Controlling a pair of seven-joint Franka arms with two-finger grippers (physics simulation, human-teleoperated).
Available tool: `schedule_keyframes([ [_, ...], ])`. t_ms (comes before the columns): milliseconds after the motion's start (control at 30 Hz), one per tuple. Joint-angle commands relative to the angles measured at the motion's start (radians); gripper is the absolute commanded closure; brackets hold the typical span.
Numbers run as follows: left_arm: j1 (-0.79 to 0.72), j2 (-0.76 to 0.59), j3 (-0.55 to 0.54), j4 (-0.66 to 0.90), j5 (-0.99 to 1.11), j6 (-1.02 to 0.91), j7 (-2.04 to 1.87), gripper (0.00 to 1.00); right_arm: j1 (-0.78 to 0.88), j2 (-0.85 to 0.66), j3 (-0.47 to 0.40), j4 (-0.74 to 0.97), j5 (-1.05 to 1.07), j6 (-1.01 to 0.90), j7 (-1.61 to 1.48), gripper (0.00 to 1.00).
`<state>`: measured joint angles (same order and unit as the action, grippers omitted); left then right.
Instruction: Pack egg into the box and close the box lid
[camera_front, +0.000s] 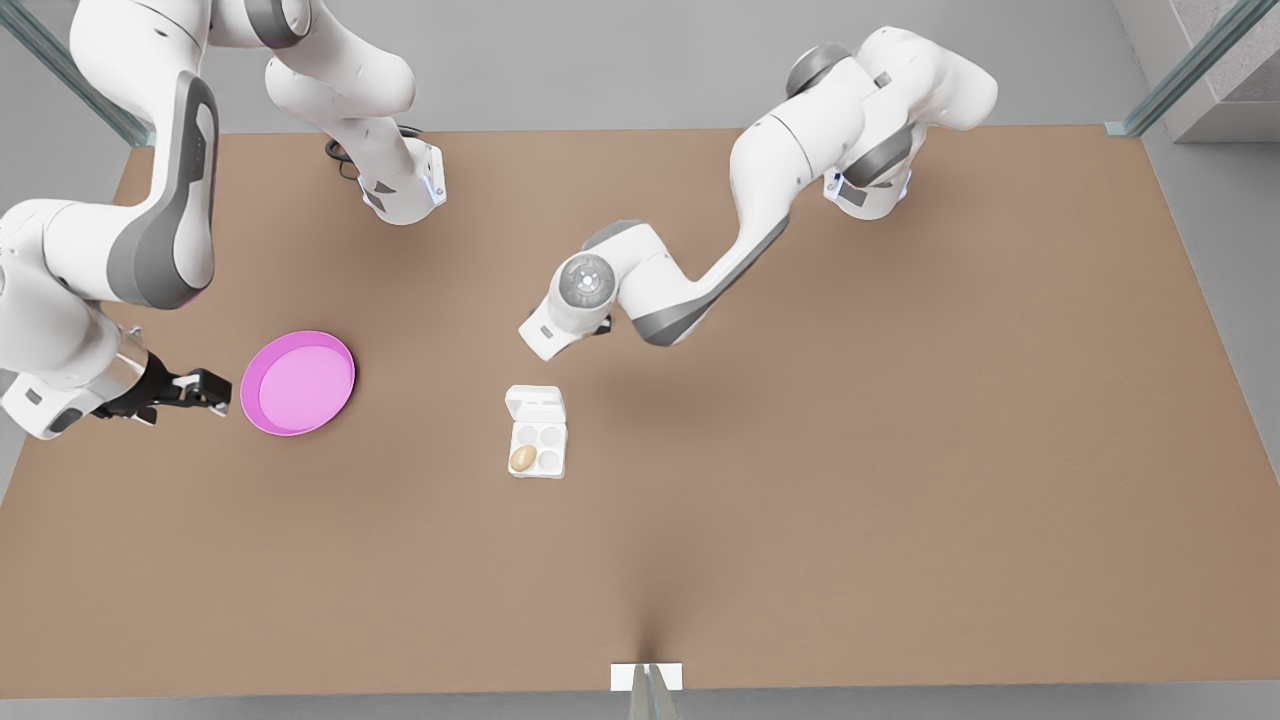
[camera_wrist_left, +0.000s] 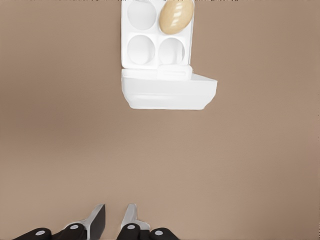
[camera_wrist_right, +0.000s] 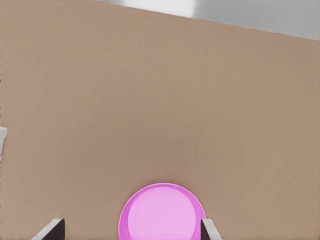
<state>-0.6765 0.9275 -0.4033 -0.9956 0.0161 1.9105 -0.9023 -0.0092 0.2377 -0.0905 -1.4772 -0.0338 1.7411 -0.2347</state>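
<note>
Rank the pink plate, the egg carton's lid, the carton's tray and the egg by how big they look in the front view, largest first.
1. Pink plate, clearly largest.
2. Tray and lid: too close to rank, since the lid stands tilted open.
3. Egg, smallest, sitting in one cup.

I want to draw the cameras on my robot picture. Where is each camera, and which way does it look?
Front view: high over the table, looking down; both arms show, with the right gripper beside the pink plate.
Left wrist view: on the left arm, looking past the open left gripper at the box, with the egg in a cup and the box lid open.
Right wrist view: on the right arm, facing the pink plate past wide-open fingers.
Shared: the front and left wrist views show the box.
</note>
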Motion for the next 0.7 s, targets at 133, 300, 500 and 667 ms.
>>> schedule_keyframes([
  [133, -0.012, 0.06, 0.004, 0.002, 0.058, 0.133, 0.079, 0.63, 0.0, 0.0, 0.0, 0.0, 0.0, -0.002, 0.0, 0.0],
  [300, -0.011, 0.082, 0.015, 0.005, 0.064, 0.196, 0.082, 0.63, 0.0, 0.0, 0.0, 0.0, 0.0, -0.006, 0.0, 0.0],
  [500, -0.017, 0.093, 0.026, -0.003, 0.062, 0.217, 0.106, 0.63, 0.0, 0.0, 0.0, 0.0, 0.0, -0.009, 0.0, 0.0],
  [667, -0.021, 0.109, 0.02, 0.011, 0.059, 0.262, 0.105, 0.63, 0.002, -0.001, 0.0, 0.0, 0.0, -0.011, -0.001, 0.0],
])
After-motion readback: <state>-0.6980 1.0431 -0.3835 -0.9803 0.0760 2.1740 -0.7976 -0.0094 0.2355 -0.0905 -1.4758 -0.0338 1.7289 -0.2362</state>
